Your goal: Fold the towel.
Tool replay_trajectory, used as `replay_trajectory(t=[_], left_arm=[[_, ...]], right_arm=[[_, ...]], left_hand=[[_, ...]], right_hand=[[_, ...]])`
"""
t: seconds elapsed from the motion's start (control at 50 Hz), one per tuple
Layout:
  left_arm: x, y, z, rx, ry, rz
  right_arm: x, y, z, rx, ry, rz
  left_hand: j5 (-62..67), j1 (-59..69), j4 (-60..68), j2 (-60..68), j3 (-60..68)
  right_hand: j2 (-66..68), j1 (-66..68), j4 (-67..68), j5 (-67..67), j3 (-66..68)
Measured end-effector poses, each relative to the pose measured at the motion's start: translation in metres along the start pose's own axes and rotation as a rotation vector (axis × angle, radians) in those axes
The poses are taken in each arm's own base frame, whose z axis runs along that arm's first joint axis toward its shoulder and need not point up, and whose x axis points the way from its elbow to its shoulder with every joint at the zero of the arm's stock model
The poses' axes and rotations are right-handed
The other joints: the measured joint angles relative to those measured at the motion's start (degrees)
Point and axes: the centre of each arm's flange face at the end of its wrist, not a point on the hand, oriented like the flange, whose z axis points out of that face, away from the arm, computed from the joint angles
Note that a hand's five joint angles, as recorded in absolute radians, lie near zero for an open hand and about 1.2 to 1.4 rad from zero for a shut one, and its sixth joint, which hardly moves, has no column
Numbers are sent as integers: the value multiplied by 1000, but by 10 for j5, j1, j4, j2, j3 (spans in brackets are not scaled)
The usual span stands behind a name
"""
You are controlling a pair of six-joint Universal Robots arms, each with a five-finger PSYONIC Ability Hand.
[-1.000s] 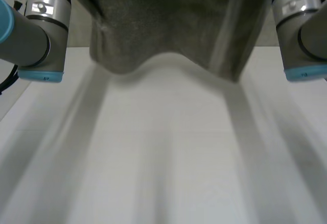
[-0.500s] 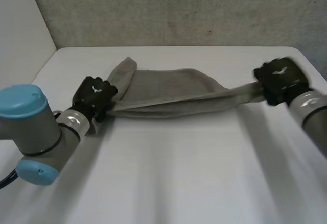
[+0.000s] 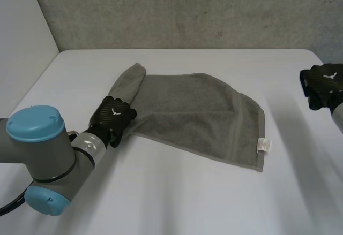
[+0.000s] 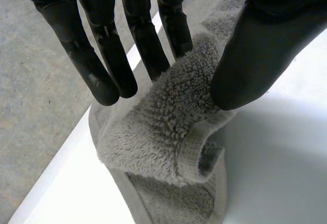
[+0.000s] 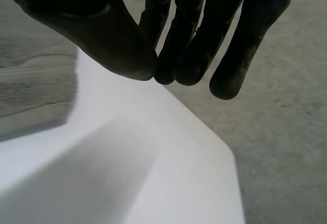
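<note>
Our towel (image 3: pixel 198 114) now lies spread on the tabletop (image 3: pixel 177 192), no longer strung between our hands. We still pinch its bunched left corner in our left hand (image 3: pixel 112 118). Our right hand (image 3: pixel 323 85) has let go and sits apart, closed and empty. We judge folding can start.
</note>
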Motion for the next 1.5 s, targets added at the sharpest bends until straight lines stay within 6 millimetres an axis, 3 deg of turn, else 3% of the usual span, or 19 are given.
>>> replay_trajectory(t=[0.06,0.14,0.18,0.3,0.4,0.64,0.92,1.24,1.5], left_arm=[[2,-1,-1,4,3,2],[1,-3,0,10,1,3],[0,-4,1,12,-2,4],[-4,-4,3,15,-16,4],[-8,-4,5,18,-29,3],[-9,-3,6,18,-32,1],[-8,-4,6,19,-31,-20],[-9,-3,6,19,-31,-22],[-8,-4,6,19,-30,-32]], right_arm=[[-10,0,-4,0,-57,-1],[-39,-5,-17,20,-218,-3],[-52,-8,-25,30,-298,-2],[-78,-10,-46,13,-451,6],[-92,4,-57,-69,-488,17],[-114,32,-58,-177,-474,-6],[-116,38,-61,-183,-467,-11],[-120,55,-52,-180,-442,-97],[-120,57,-45,-172,-433,-110]], left_hand=[[0,0,-1,0,0],[-1,0,-1,-1,0],[-1,0,-1,-2,-1],[-3,0,-1,-2,-2],[-3,-1,-1,-2,-2],[-3,-2,-1,-2,-2],[-3,-2,-1,-2,-2],[-3,-2,-1,-2,-2],[-3,-3,-1,-3,-2]], right_hand=[[-180,-188,-174,-185,-173],[-551,-557,-541,-575,-549],[-597,-610,-605,-636,-603],[-589,-604,-600,-621,-599],[-510,-528,-516,-519,-520],[-397,-415,-408,-413,-408],[-398,-416,-409,-417,-409],[-398,-416,-408,-417,-409],[-397,-415,-408,-413,-408]])
